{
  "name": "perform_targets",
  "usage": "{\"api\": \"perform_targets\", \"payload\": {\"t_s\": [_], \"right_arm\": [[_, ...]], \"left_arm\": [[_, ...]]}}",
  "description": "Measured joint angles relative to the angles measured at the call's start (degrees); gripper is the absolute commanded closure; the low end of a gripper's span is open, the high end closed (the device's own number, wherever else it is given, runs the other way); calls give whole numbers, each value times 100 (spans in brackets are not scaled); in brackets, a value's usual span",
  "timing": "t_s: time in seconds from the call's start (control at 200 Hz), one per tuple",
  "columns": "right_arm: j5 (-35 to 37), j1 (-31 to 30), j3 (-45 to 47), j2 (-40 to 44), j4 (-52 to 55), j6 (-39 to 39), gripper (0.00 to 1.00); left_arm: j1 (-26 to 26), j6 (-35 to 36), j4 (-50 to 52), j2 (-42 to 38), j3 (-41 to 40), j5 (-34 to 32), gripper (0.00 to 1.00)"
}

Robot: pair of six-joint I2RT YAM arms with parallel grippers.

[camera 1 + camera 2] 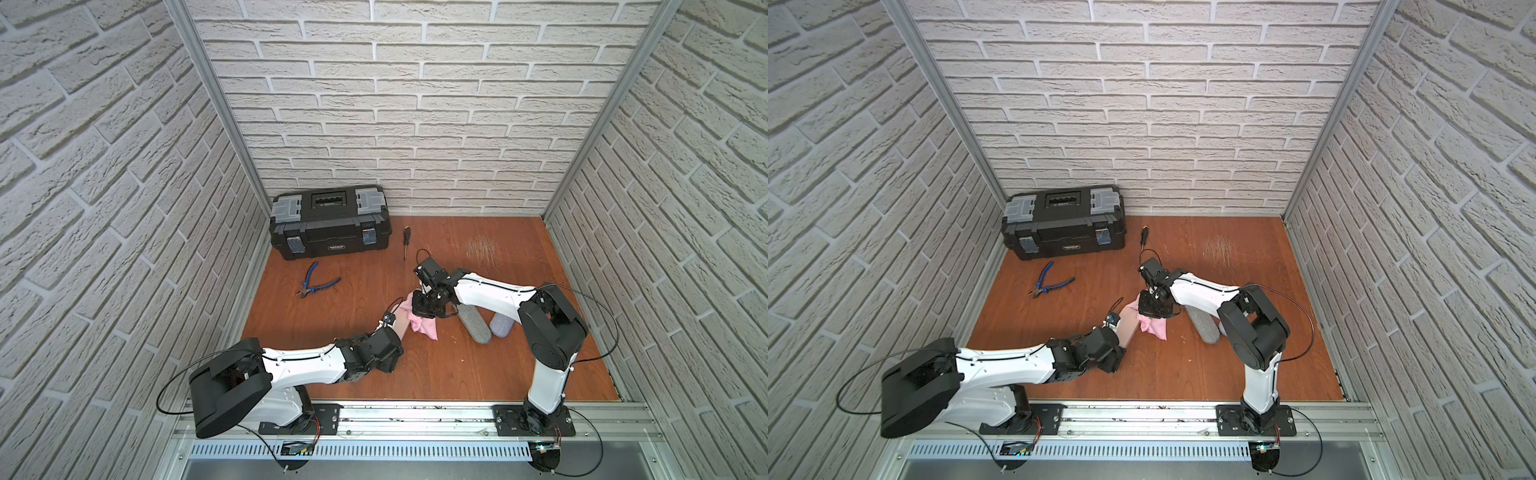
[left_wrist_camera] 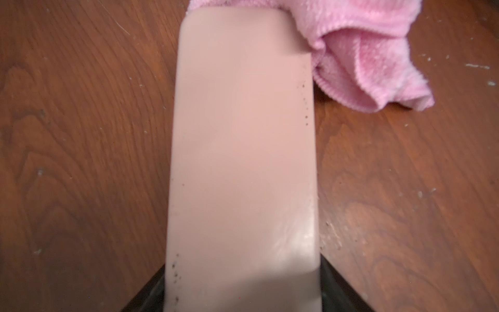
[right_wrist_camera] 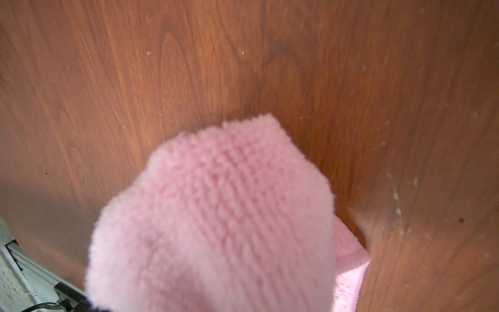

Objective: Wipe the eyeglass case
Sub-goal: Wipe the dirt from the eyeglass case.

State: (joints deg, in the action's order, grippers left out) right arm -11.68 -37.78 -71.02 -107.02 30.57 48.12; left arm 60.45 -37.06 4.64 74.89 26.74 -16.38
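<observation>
beige eyeglass case, dark-specked edges, touching pink cloth.

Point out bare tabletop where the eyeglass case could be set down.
Widest: far right corner, between screwdriver and right arm. Also the near strip between both arm bases. Crowded: the middle, around eyeglass case, pink cloth and grey pouches; pliers and toolbox fill far left.

Beige-pink eyeglass case closed, held in left gripper, dark specks along edges; pink cloth bunched over one end.
</observation>
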Motion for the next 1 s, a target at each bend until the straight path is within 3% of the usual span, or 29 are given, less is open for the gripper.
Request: {"api": "perform_targets", "payload": {"t_s": [0.195,0.39,0.705,1.0], "right_arm": [[35,-11,-33,0,76,-61,98],[-199,323,-459,0,1029,-844,98],[1703,538,-1759,-9,2295,-1982,98],[1766,291,-1937,-581,2505,-2061,98]], "left_arm": [[-81,94,92,-31,31,122,73],[-173,212,-79,31,28,212,74],[-221,203,-378,55,-70,188,74],[-221,210,-415,46,-90,186,74]]}}
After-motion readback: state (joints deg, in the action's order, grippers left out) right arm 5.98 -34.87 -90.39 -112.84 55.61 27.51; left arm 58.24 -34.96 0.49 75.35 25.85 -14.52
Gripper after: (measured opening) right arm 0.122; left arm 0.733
